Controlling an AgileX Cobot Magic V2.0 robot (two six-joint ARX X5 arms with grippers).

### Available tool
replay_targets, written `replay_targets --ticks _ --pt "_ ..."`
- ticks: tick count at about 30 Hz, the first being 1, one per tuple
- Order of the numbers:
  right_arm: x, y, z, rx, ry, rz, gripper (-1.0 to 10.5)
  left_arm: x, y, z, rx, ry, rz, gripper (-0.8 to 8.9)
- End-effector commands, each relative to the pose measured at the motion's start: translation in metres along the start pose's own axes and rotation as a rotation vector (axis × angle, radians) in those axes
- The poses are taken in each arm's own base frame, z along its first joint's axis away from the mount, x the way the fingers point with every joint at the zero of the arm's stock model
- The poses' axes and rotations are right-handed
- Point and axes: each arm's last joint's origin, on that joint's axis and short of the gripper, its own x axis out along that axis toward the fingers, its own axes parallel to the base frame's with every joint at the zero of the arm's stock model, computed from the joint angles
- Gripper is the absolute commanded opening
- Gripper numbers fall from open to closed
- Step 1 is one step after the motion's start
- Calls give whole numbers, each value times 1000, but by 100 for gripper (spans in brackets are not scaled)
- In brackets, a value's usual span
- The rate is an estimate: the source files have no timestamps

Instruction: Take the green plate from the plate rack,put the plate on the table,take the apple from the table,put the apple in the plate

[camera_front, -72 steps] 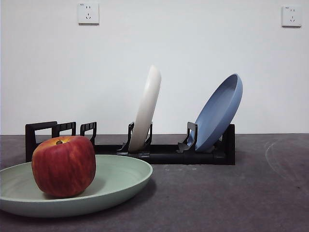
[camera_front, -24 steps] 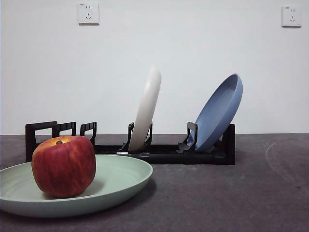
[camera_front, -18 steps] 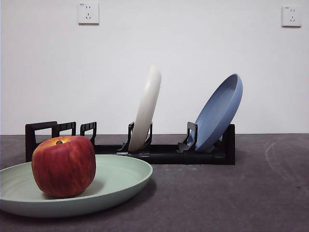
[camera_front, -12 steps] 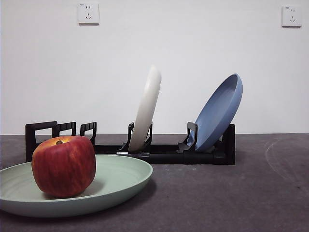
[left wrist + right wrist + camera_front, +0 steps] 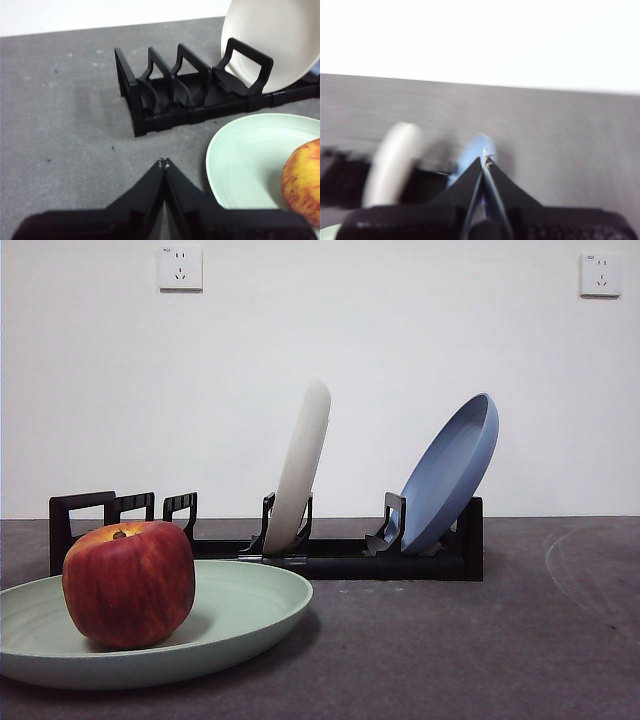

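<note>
Front view, fruit: large red apple (image 5: pixel 128 584) with yellowish streaks sits inside the wide pale sage-green plate (image 5: pixel 245 615).
Plate: flat on the dark grey table (image 5: pixel 480 650), just in front of the long black plastic plate rack (image 5: pixel 330 555).
Left gripper (image 5: pixel 164 162): clenched, empty, near the rack's end.
Right gripper (image 5: pixel 484 159): clenched, empty, above the rack.

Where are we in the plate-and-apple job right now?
It looks finished. The green plate lies flat on the table, out of the plate rack, and the apple sits in it. Nothing is in hand: the left hand and the right hand are both shut and empty. No step appears left.
</note>
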Motion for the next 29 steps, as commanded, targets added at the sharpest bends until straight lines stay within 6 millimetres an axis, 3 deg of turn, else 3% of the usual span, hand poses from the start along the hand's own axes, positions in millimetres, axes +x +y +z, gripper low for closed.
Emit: replay_targets --ticks 1,5,10,17,23,29 --pt "35 -30 -29 40 76 -73 1 2 0 -3 -7 14 1 -4" --pt "63 -59 -76 77 109 -145 1 3 1 -4 -12 35 0 -4" --pt "76 -77 -129 105 35 -236 1 4 1 -6 -17 63 -1 -4" --pt "67 -81 -202 30 -131 -284 1 6 1 -8 -23 91 -3 -4" --pt "57 -83 -260 6 -175 -345 1 7 1 -8 -24 95 -3 -4" --pt "57 -81 -295 18 -195 -357 1 7 1 -8 -24 95 -3 -4"
